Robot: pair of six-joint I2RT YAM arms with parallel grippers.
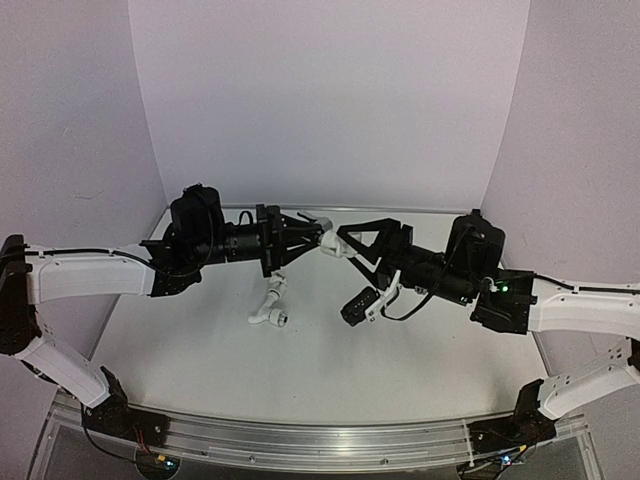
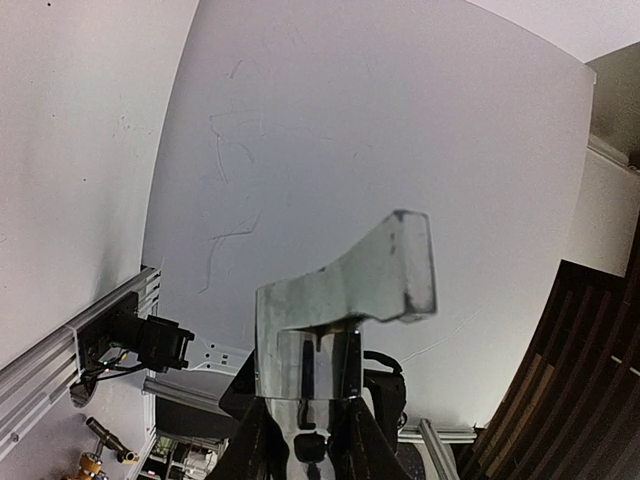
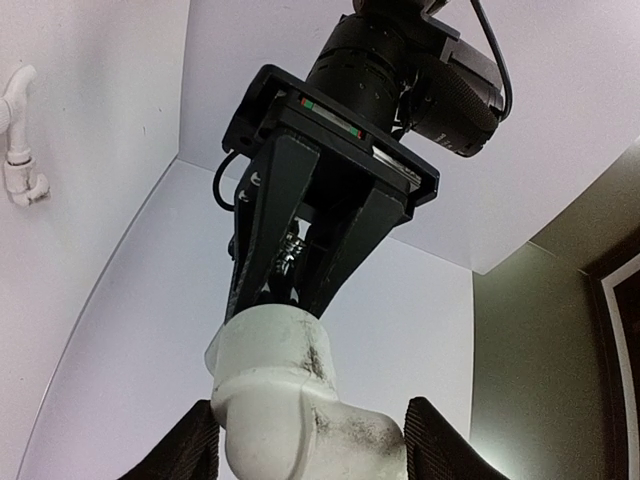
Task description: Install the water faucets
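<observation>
The chrome water faucet (image 2: 345,290), with its flat lever handle on top, fills the left wrist view. My left gripper (image 2: 310,410) is shut on its body. In the top view this gripper (image 1: 303,235) points right, and the faucet (image 1: 322,223) meets a short white elbow fitting (image 1: 329,243) in mid-air above the table. My right gripper (image 1: 342,247) faces it from the right. In the right wrist view the elbow (image 3: 290,400) sits between my right fingers (image 3: 190,445), which are not closed on it. Its open socket points at the left gripper (image 3: 290,265), and a glint of the faucet's stem (image 3: 293,250) shows there.
A longer white bent pipe (image 1: 269,305) lies on the white table (image 1: 200,350) below the left gripper, and shows at the right wrist view's left edge (image 3: 20,130). White walls close the back and sides. Small brass parts (image 2: 88,465) lie outside the enclosure.
</observation>
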